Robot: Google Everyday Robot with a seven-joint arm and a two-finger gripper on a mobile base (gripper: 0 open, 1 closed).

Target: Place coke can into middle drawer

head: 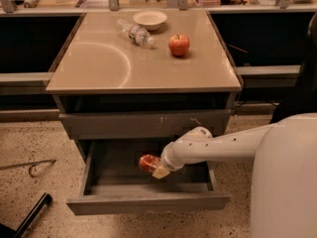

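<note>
The coke can [147, 162], small and red, is held on its side inside the open middle drawer [148, 202], near its middle. My gripper [156, 168] is shut on the coke can, reaching in from the right on the white arm [223, 145]. The can is a little above the drawer floor; whether it touches the floor I cannot tell. The drawer is pulled out from the cabinet below a grey drawer front with white scratch marks [148, 124].
On the cabinet top [99, 68] lie a clear plastic bottle [133, 32], a white bowl [150, 19] and a red apple [179, 44]. A metal hook [29, 166] and a black bar [29, 216] lie on the speckled floor at left.
</note>
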